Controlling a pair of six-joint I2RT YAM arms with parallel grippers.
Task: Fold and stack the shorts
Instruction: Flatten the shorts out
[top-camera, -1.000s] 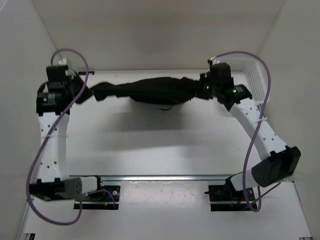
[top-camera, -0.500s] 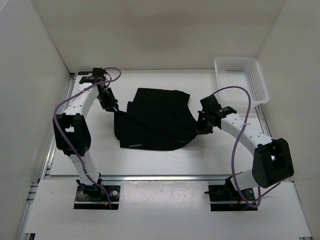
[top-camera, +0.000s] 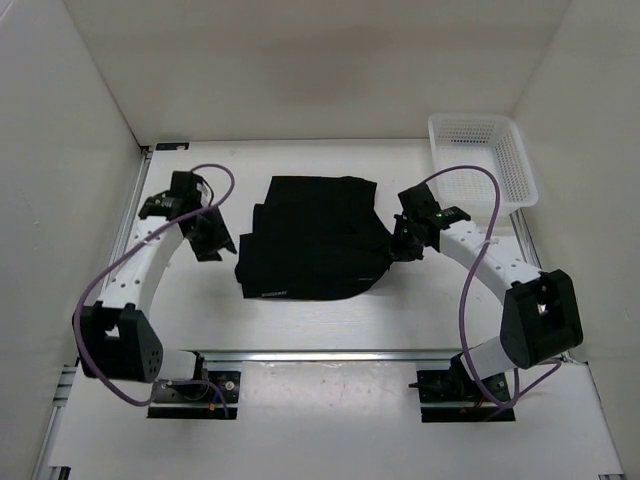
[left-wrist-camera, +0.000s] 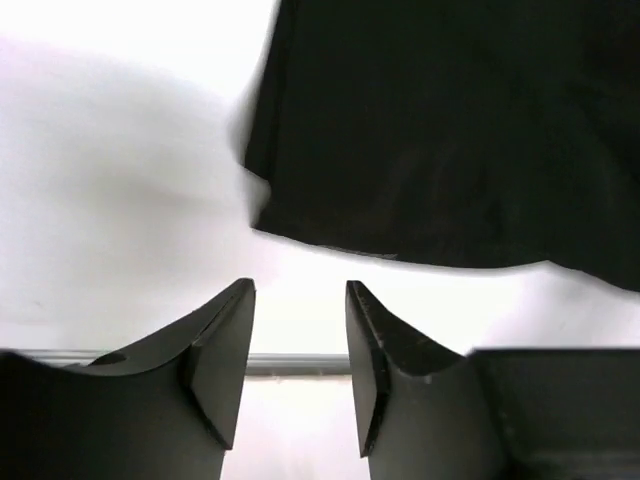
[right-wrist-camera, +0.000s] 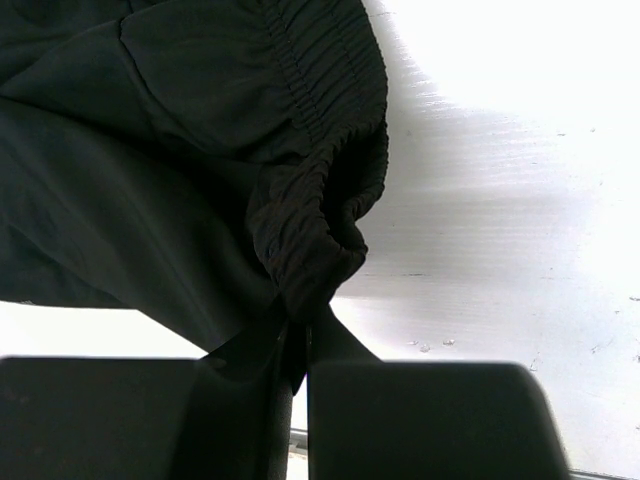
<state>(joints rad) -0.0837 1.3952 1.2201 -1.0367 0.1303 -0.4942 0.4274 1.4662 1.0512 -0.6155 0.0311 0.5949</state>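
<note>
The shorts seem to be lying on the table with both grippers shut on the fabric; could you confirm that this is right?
Not quite: only the right gripper is shut on the shorts, at the waistband. The left wrist view shows the left gripper open, empty and apart from the fabric. The shorts do lie on the table.

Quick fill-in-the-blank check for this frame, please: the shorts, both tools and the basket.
The right tool pinches the ___ of the shorts.
The left tool stands ___, off the fabric.
The white basket sits at the far ___ corner of the table.
Missing words: waistband; open; right.
</note>
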